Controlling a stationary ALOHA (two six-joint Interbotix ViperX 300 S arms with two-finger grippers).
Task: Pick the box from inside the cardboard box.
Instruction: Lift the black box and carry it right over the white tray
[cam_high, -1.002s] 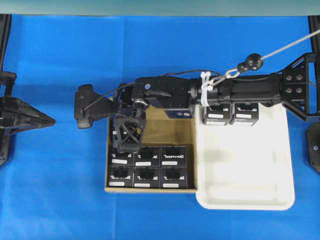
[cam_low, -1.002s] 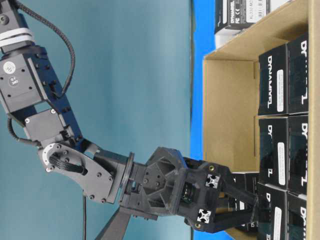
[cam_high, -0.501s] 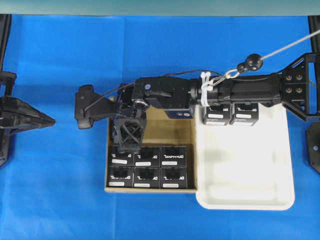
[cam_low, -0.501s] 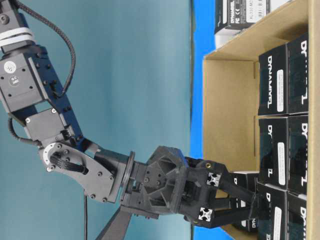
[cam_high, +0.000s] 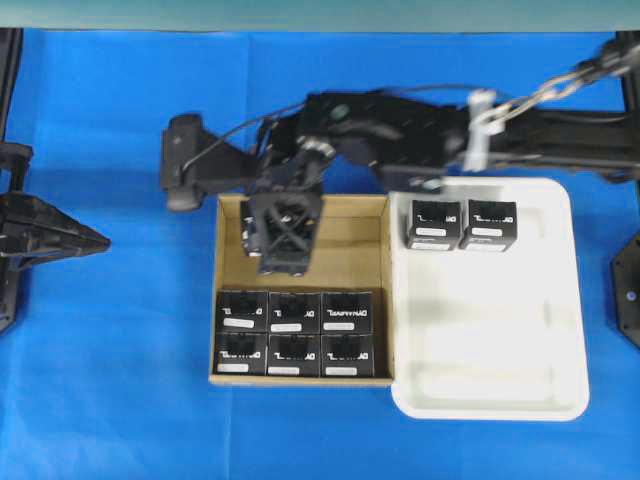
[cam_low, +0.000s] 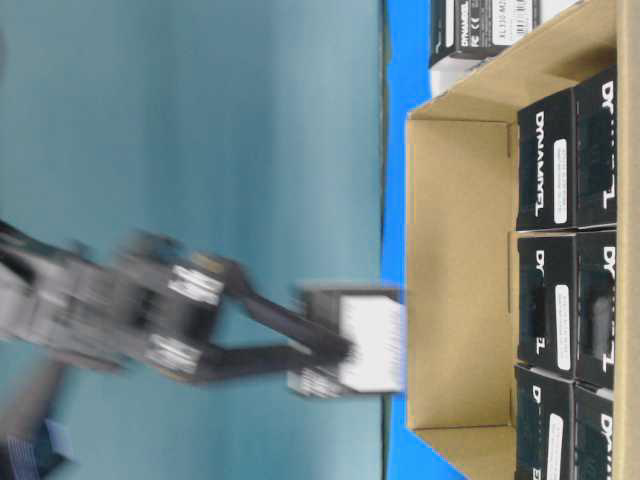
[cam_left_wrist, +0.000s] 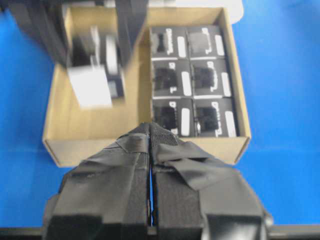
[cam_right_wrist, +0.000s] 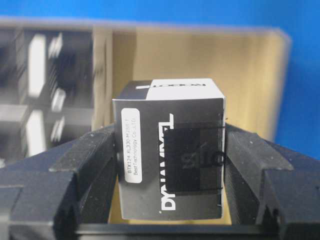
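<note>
The cardboard box lies at the table's middle with six black boxes in two rows at its near end. My right gripper reaches across over the carton's bare far half. It is shut on one black box, gripped by its two sides and held in the air above the carton floor. The held box shows blurred in the table-level view and in the left wrist view. My left gripper is shut and empty, left of the carton, its fingertips pressed together.
A white tray sits against the carton's right side with two black boxes at its far end. Blue cloth covers the table. The right arm spans the far side.
My right gripper has risen and drawn back toward the carton's far end with the black box in it, lifting it out of the row. The left arm has not moved.
</note>
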